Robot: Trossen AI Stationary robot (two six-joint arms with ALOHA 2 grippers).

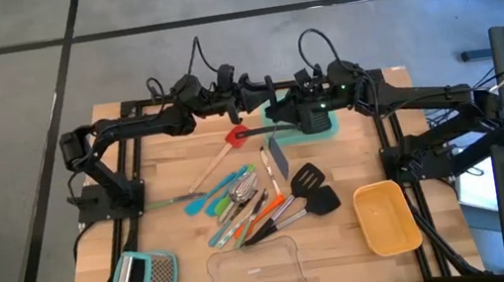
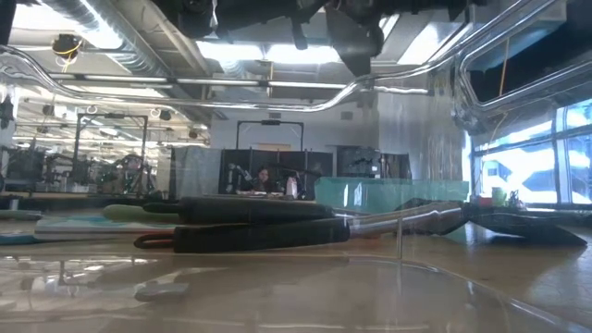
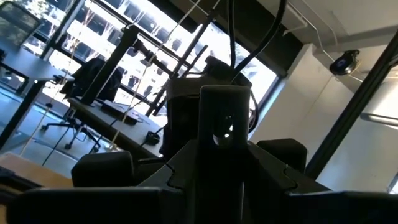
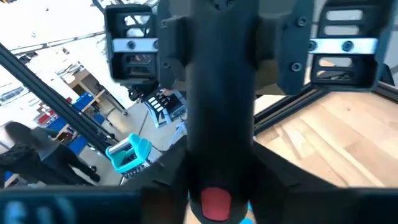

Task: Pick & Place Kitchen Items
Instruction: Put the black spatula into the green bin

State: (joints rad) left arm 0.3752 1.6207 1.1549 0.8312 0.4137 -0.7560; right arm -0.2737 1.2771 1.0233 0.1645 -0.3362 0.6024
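Observation:
My two grippers meet in the air over the table's far middle. Between them is a black utensil (image 1: 253, 98) with a flat dark handle, mostly hidden by the grippers in the high view. My left gripper (image 1: 238, 101) is shut on it. My right gripper (image 1: 271, 103) comes from the other side and is closed around the same bar. Below them the wooden-handled red spatula (image 1: 232, 138) lies flat on the table. A heap of kitchen items (image 1: 251, 201) lies mid-table. My left gripper pinches the flat dark handle (image 3: 222, 143) between its two fingers. It comes about level from the table's left, and the bar sticks out ahead along the fingers, clear of the table. My right gripper has the same bar (image 4: 221, 124) between its two fingers, coming level from the table's right. The bar lies along the fingers, and its red end (image 4: 214, 202) sits far back between them.
A teal container (image 1: 315, 124) stands under the right gripper at the far middle. A yellow container (image 1: 387, 218) is at the near right, a clear container (image 1: 257, 275) at the near edge, and a grater with a teal handle (image 1: 144, 277) at the near left.

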